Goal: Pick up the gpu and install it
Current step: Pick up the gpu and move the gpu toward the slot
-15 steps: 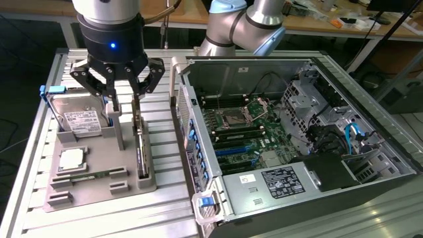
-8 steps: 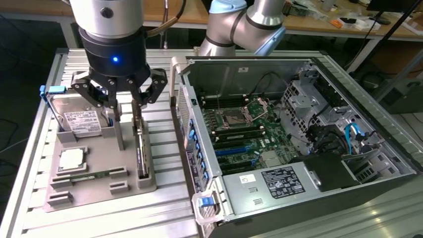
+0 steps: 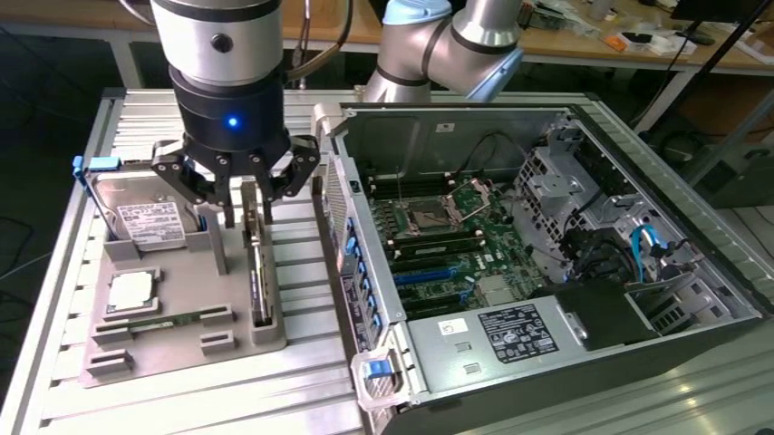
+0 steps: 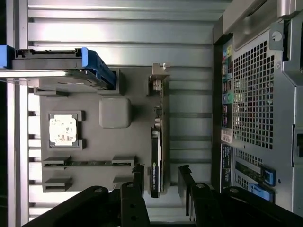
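One arm works this job. Its gripper (image 3: 241,195) hangs partly open, with nothing held between its fingers (image 3: 194,186). The gpu (image 3: 257,272) stands on its long edge in a slot of the grey fixture tray (image 3: 181,349), directly beneath the hand. It is not yet lifted and not yet in the computer case (image 3: 545,272).

The relation that matters to you is this: the card lies below the gripper, and its long axis runs straight through the gap between the two fingers. One finger therefore stands off each flat face of the thin board. From the wrist camera the gpu (image 4: 158,142) reads as a narrow dark strip about midway between the fingertips (image 4: 138,177), with its silver bracket (image 4: 159,75) at the end farther from them. You can take it that the closing line crosses the card's thickness, not its length.

The fingers look clear of the card on both sides. You cannot tell whether they have come level with its top edge, nor exactly where along its length the hand sits.

To one side of the hand, well apart from the gap, the tray also carries the hard drive (image 3: 145,217) in its blue frame, the processor chip (image 3: 130,292) and the memory stick (image 3: 169,319). On the hand's other side, just beside the tray, the case stands open.
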Motion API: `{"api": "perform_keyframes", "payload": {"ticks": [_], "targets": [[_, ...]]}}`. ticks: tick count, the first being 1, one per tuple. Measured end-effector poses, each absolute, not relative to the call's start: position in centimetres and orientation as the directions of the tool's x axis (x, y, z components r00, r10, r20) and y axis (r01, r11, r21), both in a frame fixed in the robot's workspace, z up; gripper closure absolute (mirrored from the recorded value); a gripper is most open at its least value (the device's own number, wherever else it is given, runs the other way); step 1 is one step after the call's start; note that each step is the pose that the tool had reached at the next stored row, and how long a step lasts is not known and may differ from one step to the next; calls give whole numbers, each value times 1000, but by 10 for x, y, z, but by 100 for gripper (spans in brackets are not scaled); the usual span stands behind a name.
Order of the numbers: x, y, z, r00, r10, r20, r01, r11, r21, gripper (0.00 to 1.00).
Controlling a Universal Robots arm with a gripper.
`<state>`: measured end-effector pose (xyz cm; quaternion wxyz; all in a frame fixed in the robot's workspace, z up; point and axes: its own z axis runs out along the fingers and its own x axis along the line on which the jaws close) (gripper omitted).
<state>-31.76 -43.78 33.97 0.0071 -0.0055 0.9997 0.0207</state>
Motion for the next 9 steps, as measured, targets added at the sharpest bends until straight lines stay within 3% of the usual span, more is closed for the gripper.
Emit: {"api": "perform_keyframes", "payload": {"ticks": [9], "targets": [[-317,-438,322,-1000,-10,-14,-11,999,41,58]]}}
